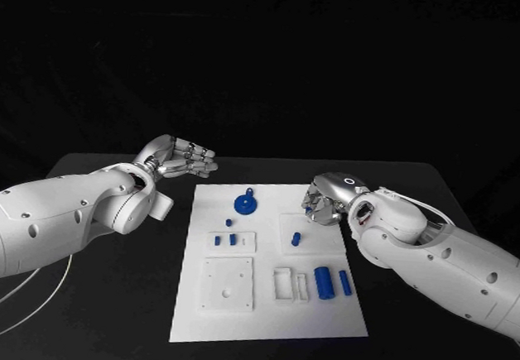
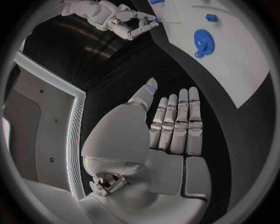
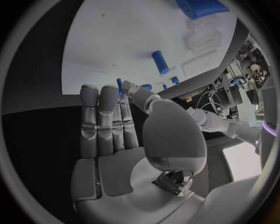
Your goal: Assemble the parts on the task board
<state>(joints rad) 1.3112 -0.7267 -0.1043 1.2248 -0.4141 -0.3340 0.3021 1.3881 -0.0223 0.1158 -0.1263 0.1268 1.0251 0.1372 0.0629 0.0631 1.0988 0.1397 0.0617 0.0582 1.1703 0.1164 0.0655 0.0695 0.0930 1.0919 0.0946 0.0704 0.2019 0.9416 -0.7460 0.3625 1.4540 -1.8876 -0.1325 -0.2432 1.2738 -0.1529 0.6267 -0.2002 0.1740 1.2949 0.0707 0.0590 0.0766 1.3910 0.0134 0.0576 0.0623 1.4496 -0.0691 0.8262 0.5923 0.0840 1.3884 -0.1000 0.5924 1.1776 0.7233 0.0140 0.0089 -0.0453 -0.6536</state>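
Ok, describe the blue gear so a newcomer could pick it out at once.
Start at the white task board in the middle of the black table. Go to its far end, towards the left robot hand. There lies the blue gear, a round toothed disc with a small tab, unlike the plain blue cylinders at the near end.

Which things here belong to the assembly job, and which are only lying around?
Belong to the job:
- white board
- blue gear
- blue cylinder
- small blue peg
- two small blue pins
- left hand
- right hand

Only lying around:
- black table
- pale cables
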